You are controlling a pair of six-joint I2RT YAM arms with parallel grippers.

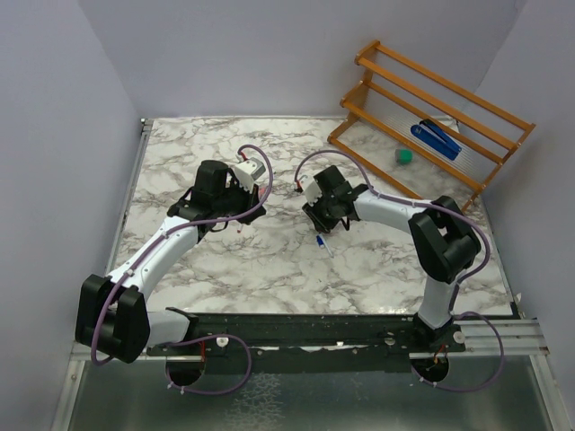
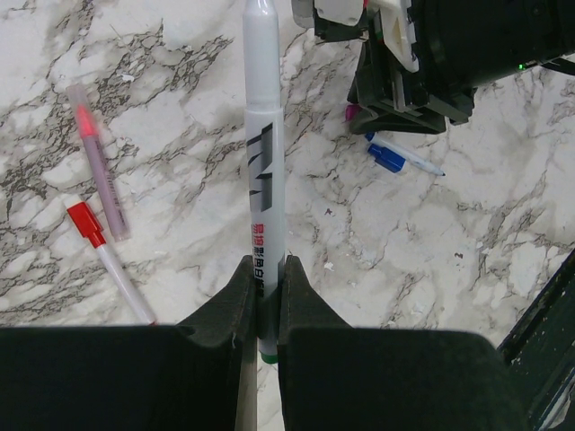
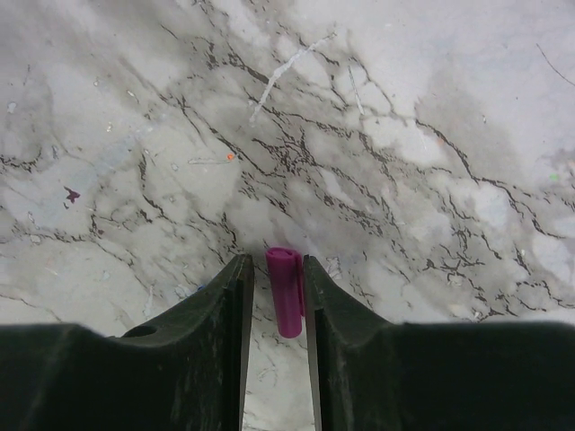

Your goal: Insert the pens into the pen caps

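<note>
My left gripper (image 2: 267, 269) is shut on a white pen (image 2: 265, 162) with black markings and a green tail end; the pen points straight out ahead of the fingers, above the marble table. In the top view the left gripper (image 1: 235, 220) is left of centre. My right gripper (image 3: 274, 269) is low over the table, its jaws narrowly open around a magenta pen cap (image 3: 287, 292). The cap touches the right finger, with a gap at the left finger. A capped pink pen (image 2: 99, 162) and a red-capped pen (image 2: 108, 260) lie to the left. A blue-capped pen (image 2: 395, 159) lies beside the right gripper (image 1: 322, 220).
A wooden rack (image 1: 431, 117) stands at the back right with a blue stapler (image 1: 436, 139) on it and a small green block (image 1: 405, 156) beside it. Grey walls close in the table (image 1: 269, 260) on three sides. The two grippers are close together near the middle.
</note>
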